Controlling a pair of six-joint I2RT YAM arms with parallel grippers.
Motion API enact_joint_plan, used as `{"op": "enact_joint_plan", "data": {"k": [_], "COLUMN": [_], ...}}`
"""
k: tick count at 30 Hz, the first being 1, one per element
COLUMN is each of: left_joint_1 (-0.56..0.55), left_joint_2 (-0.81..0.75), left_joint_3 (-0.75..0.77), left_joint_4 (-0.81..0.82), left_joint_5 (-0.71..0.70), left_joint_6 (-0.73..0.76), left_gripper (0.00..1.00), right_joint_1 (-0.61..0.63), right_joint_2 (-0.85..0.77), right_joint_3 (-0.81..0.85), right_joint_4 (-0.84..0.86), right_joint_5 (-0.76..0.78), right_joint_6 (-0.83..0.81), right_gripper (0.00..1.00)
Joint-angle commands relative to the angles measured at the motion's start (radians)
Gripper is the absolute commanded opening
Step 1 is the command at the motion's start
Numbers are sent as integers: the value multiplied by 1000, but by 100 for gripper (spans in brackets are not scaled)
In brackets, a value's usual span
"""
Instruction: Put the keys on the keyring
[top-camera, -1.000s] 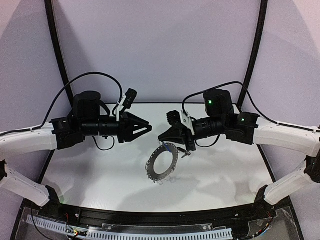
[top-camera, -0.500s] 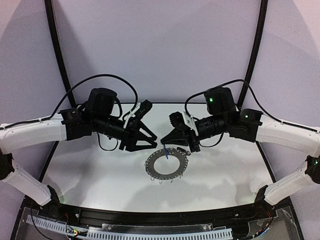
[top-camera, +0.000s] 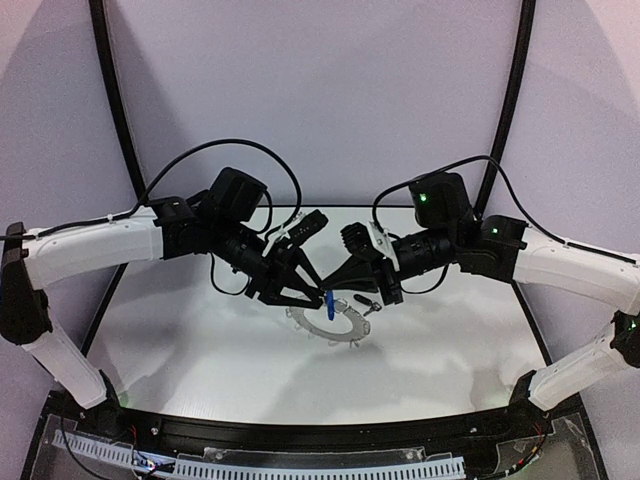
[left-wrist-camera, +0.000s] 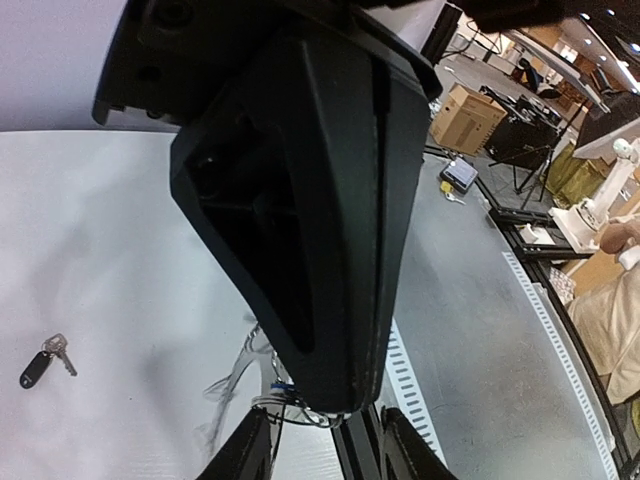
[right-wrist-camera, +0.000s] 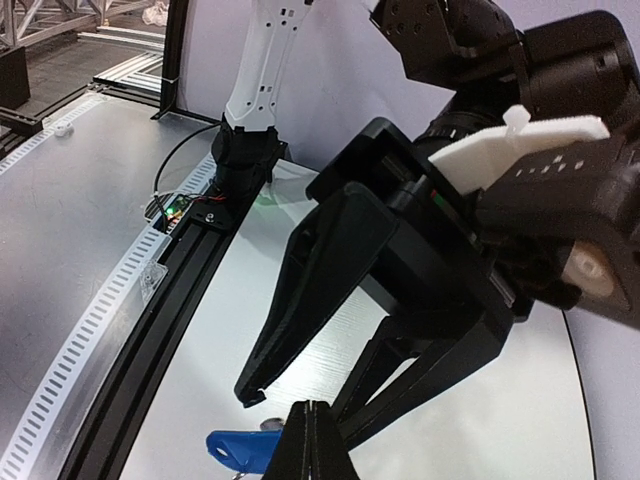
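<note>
While both arms reach in over the middle of the table (top-camera: 170, 340), the view from above shows the left gripper (top-camera: 314, 292) with its fingers spread and nothing between them, its tips just left of the blue key (top-camera: 330, 300). The right gripper (top-camera: 338, 287) meets it from the right with its jaws pressed together at the far rim of the keyring (top-camera: 335, 340). The blue key hangs right at its tip, but whether the jaws pinch the key or the ring I cannot tell. The keyring sits tilted below the two grippers, near the table's centre.

From the left wrist, the right gripper (left-wrist-camera: 340, 395) fills most of the picture, closed to a narrow seam. Blurred wire loops of the keyring (left-wrist-camera: 245, 385) show beside its tip, with a speck of blue next to them. The black key (left-wrist-camera: 35, 368) lies flat on the table, well apart from the ring.

From the right wrist, the right gripper (right-wrist-camera: 310, 440) is clamped to a thin line at the bottom edge. The blue key (right-wrist-camera: 240, 447) lies just left of it, and the left gripper (right-wrist-camera: 295, 408) gapes above it, grasping nothing.
</note>
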Motion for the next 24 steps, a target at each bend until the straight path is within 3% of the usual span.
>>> {"op": "enact_joint_plan", "data": {"k": [1,15,24], "left_joint_1": [1,1,1], "left_joint_2": [8,5,5], "left_joint_3": [38,40,43], "left_joint_4": [-86,-94,-5], "left_joint_5": [50,70,37], "left_joint_6": [63,110,65], "left_gripper": [35,31,27], "right_joint_1": [8,8,8], "right_joint_2": [-12,-13,-1], "right_joint_3": [39,56,66], "right_joint_4": [28,-14,-35], "right_joint_5": [-33,-124,-134], "right_joint_6": [-6,-15,-23], "right_gripper": [0,0,0]}}
